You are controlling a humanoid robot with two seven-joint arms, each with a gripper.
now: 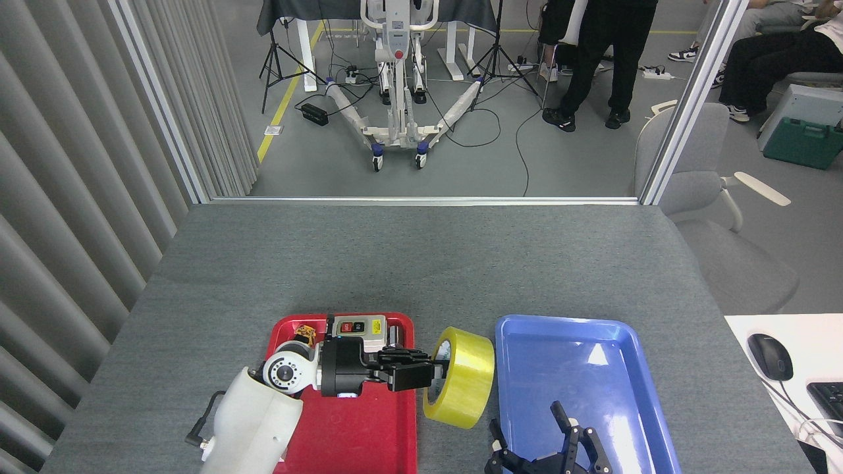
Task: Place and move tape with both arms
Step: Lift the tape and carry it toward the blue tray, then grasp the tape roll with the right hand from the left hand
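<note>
1. The left gripper (431, 372) holds the roll of yellow packing tape (461, 376) on edge in the air, over the strip of grey table (421, 263) between the red tray (369, 438) and the blue tray (632, 382); its fingers are closed on the roll's wall, one apparently inside the centre hole.
2. The right gripper (543, 447) is moving left over the blue tray's near corner, fingers spread and holding nothing.
3. The roll looks light and stiff, its cardboard core resisting a squeeze, but the glossy outer band is probably slippery.
4. The safest hold is likely across the wall, one finger inside the hole and one outside; the free far rim seems the place for the right gripper.
5. A push-button switch box (357, 327) sits at the far end of the red tray.
</note>
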